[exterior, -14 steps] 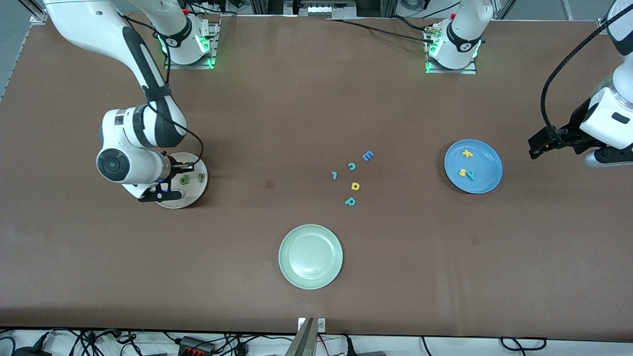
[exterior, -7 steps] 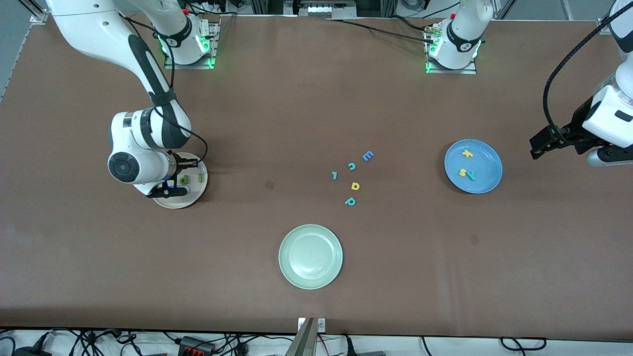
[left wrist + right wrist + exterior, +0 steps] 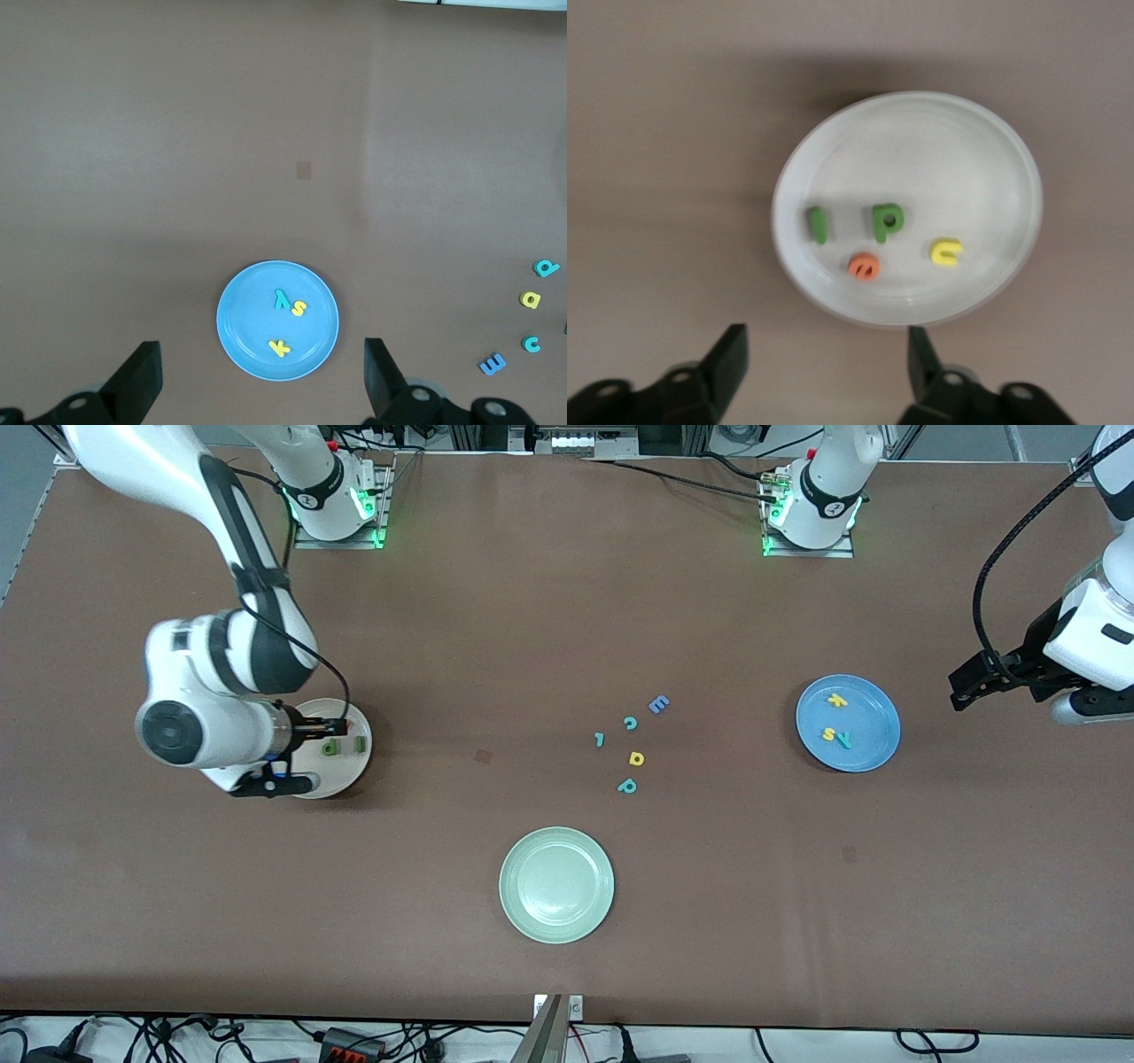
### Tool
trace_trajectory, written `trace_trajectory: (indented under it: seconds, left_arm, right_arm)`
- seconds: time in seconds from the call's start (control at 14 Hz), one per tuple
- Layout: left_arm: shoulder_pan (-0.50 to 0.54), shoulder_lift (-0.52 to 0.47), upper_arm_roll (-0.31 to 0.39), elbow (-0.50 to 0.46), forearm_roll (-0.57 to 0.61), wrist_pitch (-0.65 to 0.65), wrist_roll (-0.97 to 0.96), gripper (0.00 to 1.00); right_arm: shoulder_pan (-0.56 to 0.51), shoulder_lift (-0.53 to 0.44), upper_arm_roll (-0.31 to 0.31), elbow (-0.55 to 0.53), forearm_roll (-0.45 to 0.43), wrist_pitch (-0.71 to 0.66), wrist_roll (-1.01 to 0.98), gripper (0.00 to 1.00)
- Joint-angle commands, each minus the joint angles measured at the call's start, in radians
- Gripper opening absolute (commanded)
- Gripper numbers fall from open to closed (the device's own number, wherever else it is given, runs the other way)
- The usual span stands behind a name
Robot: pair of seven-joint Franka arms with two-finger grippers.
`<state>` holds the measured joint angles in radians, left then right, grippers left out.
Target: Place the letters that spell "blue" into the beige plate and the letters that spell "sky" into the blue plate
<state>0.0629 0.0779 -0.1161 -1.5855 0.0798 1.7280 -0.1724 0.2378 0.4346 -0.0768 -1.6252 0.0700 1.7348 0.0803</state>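
A: Report the right gripper (image 3: 824,372).

B: My right jaws stand apart and hold nothing. They hang over the beige plate (image 3: 1001,168), at the right arm's end of the surface (image 3: 496,629).

A: Contents of that plate?

B: Four letters lie in it: the green l (image 3: 818,224), the green b (image 3: 887,220), the orange e (image 3: 863,266) and the yellow u (image 3: 946,252). The l and b lie side by side with a gap between them. The e sits just beside the b; the u lies apart from both. In the front view my wrist covers part of the plate, so only the b (image 3: 330,747) and l (image 3: 361,742) show there.

A: Left gripper (image 3: 261,385)?

B: My left jaws are spread wide and empty. That arm waits above the surface at its own end, beside the blue plate (image 3: 877,748).

A: Contents of the blue plate (image 3: 239,341)?

B: The yellow k (image 3: 279,347), the yellow s (image 3: 299,308) and the teal y (image 3: 282,299). The s and y touch; the k lies apart from them.

A: Anything else on the surface?

B: A loose cluster near the middle: a blue E (image 3: 658,704), teal c (image 3: 630,723), a small teal piece (image 3: 600,739), yellow a (image 3: 636,758) and teal p (image 3: 627,786). A green plate (image 3: 514,912) sits nearer the camera than the cluster.
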Motion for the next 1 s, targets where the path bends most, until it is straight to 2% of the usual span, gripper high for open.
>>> trace_trajectory:
  seconds: [0.0, 0.21, 0.36, 0.57, 0.79, 0.93]
  left_arm:
    - [-0.003, 0.017, -0.001, 0.033, 0.02, -0.016, 0.004, 1.0]
    - [0.0, 0.017, -0.001, 0.03, 0.02, -0.018, 0.008, 1.0]
    - [0.005, 0.017, -0.001, 0.03, 0.017, -0.027, 0.007, 1.0]
    - [0.009, 0.019, -0.001, 0.032, 0.02, -0.027, 0.008, 1.0]
    - [0.006, 0.019, -0.001, 0.033, 0.02, -0.027, 0.008, 1.0]
    - [0.009, 0.019, -0.001, 0.033, 0.017, -0.027, 0.007, 1.0]
  right_arm:
    - [-0.014, 0.007, -0.001, 0.206, -0.006, -0.142, 0.01, 1.0]
    - [-0.014, 0.004, -0.067, 0.346, -0.007, -0.199, -0.004, 1.0]
    - [-0.012, -0.003, -0.107, 0.382, -0.007, -0.262, -0.007, 1.0]
    - [-0.014, -0.019, -0.17, 0.445, -0.006, -0.28, -0.013, 1.0]
    - [-0.04, -0.031, -0.199, 0.507, 0.0, -0.311, -0.03, 1.0]
    - [-0.115, -0.08, -0.157, 0.509, 0.005, -0.308, -0.052, 1.0]
